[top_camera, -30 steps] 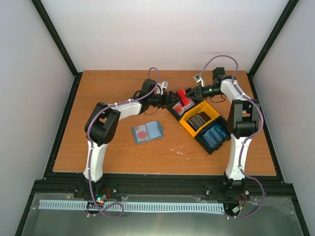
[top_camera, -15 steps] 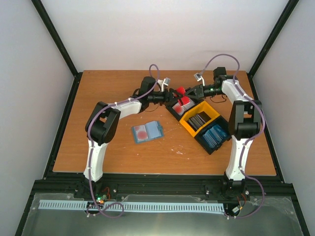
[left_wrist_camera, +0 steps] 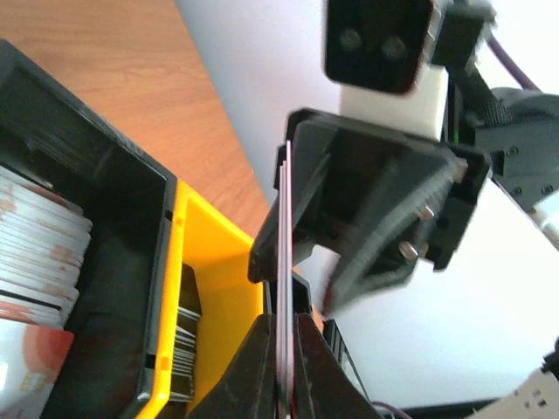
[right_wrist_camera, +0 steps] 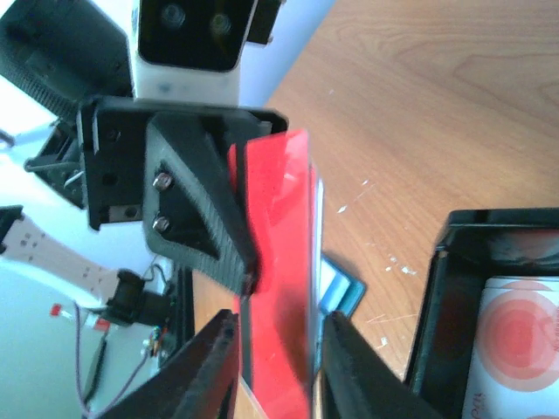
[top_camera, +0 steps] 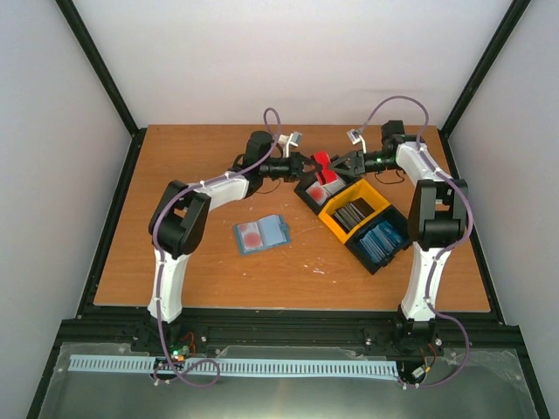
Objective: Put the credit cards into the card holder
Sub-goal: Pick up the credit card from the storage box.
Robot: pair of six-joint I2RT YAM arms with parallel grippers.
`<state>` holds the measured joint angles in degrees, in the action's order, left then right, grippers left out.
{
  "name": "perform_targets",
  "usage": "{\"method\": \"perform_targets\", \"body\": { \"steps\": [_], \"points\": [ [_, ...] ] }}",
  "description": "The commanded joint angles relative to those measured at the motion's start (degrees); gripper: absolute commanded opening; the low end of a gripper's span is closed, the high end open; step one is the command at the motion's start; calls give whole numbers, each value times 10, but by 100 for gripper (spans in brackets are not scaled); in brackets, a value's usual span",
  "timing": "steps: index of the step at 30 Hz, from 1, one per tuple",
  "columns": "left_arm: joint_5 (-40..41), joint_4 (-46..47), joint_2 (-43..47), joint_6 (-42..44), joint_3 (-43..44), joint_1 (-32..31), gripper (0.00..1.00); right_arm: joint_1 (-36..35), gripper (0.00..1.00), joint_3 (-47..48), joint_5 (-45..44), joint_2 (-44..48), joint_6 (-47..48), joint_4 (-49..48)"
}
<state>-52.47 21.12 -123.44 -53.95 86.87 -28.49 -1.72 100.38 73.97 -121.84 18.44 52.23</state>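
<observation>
Above the tray (top_camera: 327, 216), left tool (left_wrist_camera: 281, 336) pinches thin red card (right_wrist_camera: 275, 218); right tool (right_wrist_camera: 278, 330) seemingly ajar.

A blue-grey card holder (top_camera: 261, 234) lies open on the wooden table (top_camera: 187, 280). A black-and-yellow tray (top_camera: 327, 214) sits to its right.

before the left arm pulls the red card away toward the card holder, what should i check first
1. Left gripper shut on the red card: ok.
2. Right gripper has let go of the card: cannot tell; its fingers flank the card closely.
3. One card in the grip, not several: cannot tell; the left wrist view shows layered edges.
4. Card holder lies flat on the table, with nothing on top: ok.
5. No arm over the card holder: ok.
</observation>
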Motion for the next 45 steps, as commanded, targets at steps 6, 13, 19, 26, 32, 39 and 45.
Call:
{"method": "perform_targets", "body": {
  "steps": [6, 13, 19, 26, 32, 39, 45],
  "points": [
    [6, 53, 74, 1, -27, 30, 1, -1, 46, -41, 58, 76, 59, -1],
    [3, 68, 112, -3, -32, 36, 1, -3, 44, -33, 59, 74, 73, 18],
    [-8, 89, 105, -24, -32, 34, 1, -7, 43, -21, 61, 73, 52, 7],
    [-15, 95, 100, -27, -30, 32, 1, -20, 50, -40, 54, 90, 30, -30],
    [-18, 98, 102, -27, -39, 27, 1, -22, 48, -40, 52, 85, 2, -54],
    [-18, 99, 103, -25, -42, 27, 1, -22, 47, -40, 60, 90, 22, -42],
    [-21, 102, 107, -22, -44, 25, 1, -22, 46, -40, 49, 84, -5, -58]
  ]
}}
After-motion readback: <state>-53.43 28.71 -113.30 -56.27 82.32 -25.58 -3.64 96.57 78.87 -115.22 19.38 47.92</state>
